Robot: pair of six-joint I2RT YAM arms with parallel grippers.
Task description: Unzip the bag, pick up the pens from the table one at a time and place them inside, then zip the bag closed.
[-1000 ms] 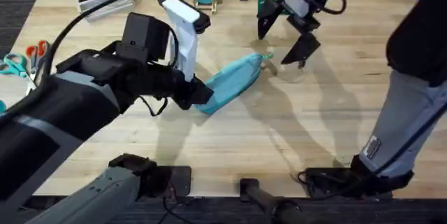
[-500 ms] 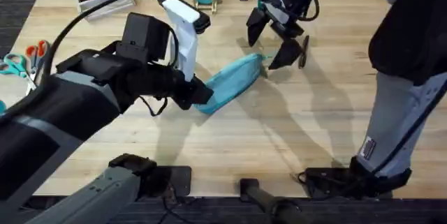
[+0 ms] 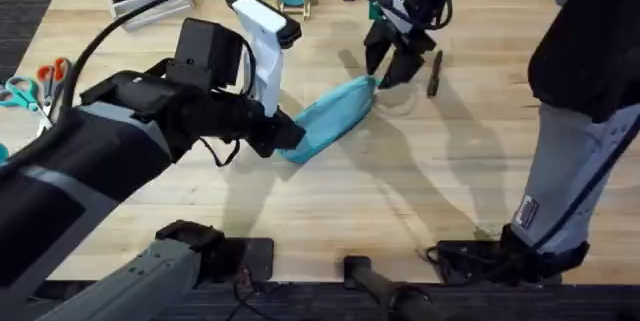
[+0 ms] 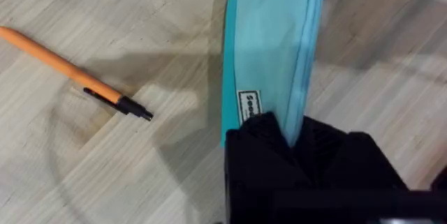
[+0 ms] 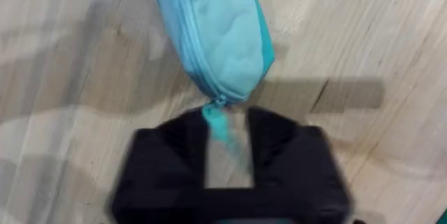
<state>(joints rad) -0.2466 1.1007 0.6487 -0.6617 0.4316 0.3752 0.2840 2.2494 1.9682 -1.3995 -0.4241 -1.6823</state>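
Grippers are being shown at opposite ends of the bag (image 3: 332, 118), a light-blue pouch held diagonally above the bench (image 3: 400, 211). The left gripper (image 4: 297, 130) is clenched on the pouch's near end, beside a small label, so that end is being held up off the bench. The right gripper (image 5: 227, 137) is being held just past the far end with its fingers parted, and the teal pull tab (image 5: 218, 121) is lying in the gap between them, not yet pinched. The zipper is being seen fully closed along the pouch's edge.

An orange pen (image 4: 73, 74) is lying on the bench off to one side of the left gripper, apart from the pouch. A dark pen (image 3: 434, 72) is lying just beyond the right gripper, on the side away from the pouch.

Judged from this, the unzipping step is only being started. The tab is thin and floppy, so it could be missed or could slip out as the fingers are being brought together. If the pull is being made off the zipper's line, the slider could jam, or the pouch could be dragged out of the left gripper's hold.
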